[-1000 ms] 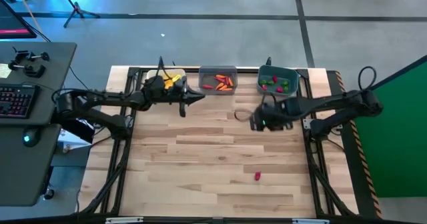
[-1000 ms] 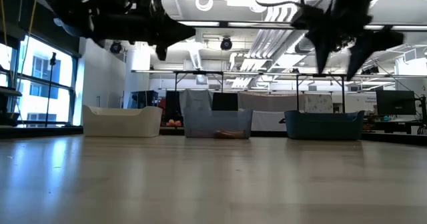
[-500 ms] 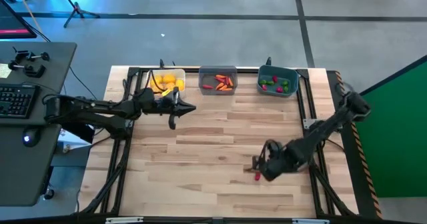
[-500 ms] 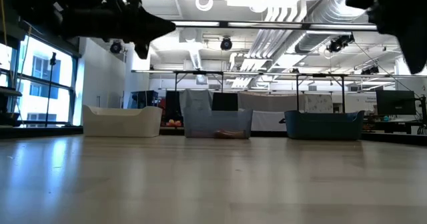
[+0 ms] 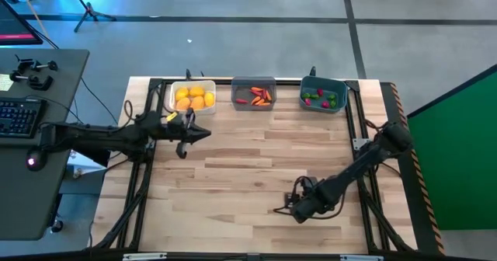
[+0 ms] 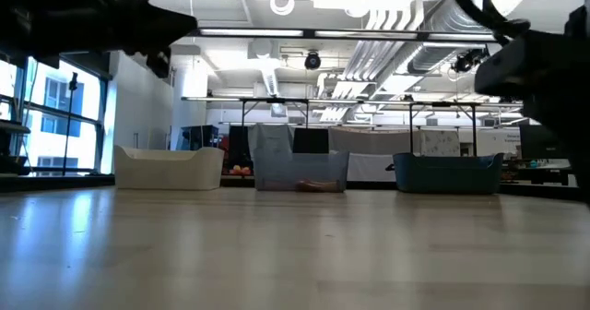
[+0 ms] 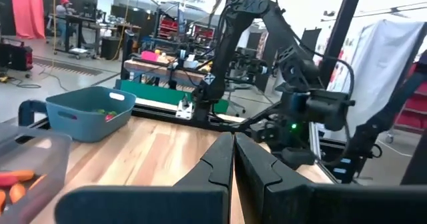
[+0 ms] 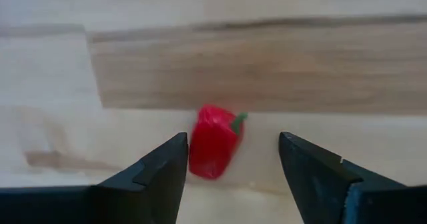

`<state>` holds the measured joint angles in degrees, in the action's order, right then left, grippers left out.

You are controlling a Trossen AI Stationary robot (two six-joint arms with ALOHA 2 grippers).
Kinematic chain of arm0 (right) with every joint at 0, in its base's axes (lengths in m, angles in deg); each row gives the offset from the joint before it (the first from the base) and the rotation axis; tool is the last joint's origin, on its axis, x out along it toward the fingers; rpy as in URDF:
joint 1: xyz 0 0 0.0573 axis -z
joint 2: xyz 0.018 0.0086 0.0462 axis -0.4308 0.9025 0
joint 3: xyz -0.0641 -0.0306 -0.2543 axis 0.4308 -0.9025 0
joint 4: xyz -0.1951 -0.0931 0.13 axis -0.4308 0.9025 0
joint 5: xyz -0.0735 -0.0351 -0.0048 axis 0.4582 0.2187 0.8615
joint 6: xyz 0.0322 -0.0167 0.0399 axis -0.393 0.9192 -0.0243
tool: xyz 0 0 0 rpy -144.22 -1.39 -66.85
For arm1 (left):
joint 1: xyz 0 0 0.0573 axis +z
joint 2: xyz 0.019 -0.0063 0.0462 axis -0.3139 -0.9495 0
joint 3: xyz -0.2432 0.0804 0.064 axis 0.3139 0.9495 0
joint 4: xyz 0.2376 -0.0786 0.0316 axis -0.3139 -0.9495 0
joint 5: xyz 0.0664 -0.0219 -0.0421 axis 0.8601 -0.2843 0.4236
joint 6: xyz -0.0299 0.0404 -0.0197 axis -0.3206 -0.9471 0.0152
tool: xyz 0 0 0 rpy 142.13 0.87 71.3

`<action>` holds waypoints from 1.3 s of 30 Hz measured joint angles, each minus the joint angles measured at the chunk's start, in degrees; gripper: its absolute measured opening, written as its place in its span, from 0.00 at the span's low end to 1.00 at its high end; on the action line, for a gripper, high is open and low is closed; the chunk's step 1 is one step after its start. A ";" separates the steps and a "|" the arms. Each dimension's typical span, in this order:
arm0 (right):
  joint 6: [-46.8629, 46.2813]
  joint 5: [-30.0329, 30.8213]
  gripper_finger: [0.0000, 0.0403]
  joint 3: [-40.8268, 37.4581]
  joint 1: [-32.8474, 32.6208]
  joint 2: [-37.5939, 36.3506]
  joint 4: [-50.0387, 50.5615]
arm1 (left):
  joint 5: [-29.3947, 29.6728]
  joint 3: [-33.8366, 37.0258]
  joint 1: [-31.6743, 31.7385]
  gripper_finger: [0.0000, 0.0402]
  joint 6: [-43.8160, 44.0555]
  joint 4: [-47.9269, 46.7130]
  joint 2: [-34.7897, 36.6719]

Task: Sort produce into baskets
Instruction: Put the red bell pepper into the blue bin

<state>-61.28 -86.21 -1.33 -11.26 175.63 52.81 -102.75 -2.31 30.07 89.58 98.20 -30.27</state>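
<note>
- Three small rectangular plastic bins stand in a row along the far edge of the pale wooden plank counter (image 5: 233,175): a white bin (image 5: 193,96) on the left, a translucent grey bin (image 5: 254,92) in the middle and a dark teal-blue bin (image 5: 323,95) on the right.
- Round yellow-orange toy fruits (image 5: 192,98) fill the white bin.
- Slim orange-red carrot-like pieces (image 5: 256,98) lie in the grey bin.
- Tiny red and green bits (image 5: 324,99) sit in the teal-blue bin.
- One small red toy pepper with a green stem (image 8: 215,141) lies on the counter in the near right part, well apart from all three bins; in the high view the right arm hides it.
- Low over that spot, the right claw (image 8: 233,159) has its two dark fingers (image 8: 162,164) spread apart, with the red pepper between them, closer to one finger. Whether that finger touches the pepper cannot be told.
- From above, the right claw (image 5: 289,208) shows near the front right of the counter.
- Just in front of the white bin, on the left side, the left claw (image 5: 200,133) is above the counter, its fingers (image 7: 223,159) pressed together with nothing between them.
</note>
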 joint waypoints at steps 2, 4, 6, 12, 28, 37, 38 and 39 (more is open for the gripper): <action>0.00 0.61 0.54 0.00 0.50 0.63 -0.21 | 0.81 0.84 -0.47 0.00 0.11 -2.88 2.78; 0.00 1.79 0.49 0.00 0.91 0.77 -0.44 | 1.16 1.10 -0.82 0.00 -1.53 -6.90 5.62; 0.06 3.05 0.42 0.00 1.35 0.77 -0.35 | 2.10 1.35 -1.05 0.00 -3.20 -10.60 8.18; 0.37 3.34 0.16 0.00 1.93 0.77 -2.24 | 4.26 5.74 -1.04 0.00 -2.35 -13.02 15.06; 10.52 5.27 0.03 8.81 8.41 0.03 8.05 | 8.87 9.10 -1.01 0.00 -1.94 -18.65 24.48; 36.77 6.92 0.01 9.07 26.27 -5.76 16.15 | 12.71 9.04 -0.93 0.00 -1.86 -25.30 24.63; 40.18 7.33 0.01 9.07 28.83 -6.80 17.26 | 12.82 9.05 -0.93 0.00 -1.57 -26.27 24.87; 43.42 7.72 0.01 9.07 31.40 -8.00 18.07 | 12.87 9.08 -0.93 0.00 -1.55 -26.64 25.45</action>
<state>-17.86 -78.49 7.74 20.14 167.62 70.88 -89.88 6.77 29.15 88.03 71.56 -4.82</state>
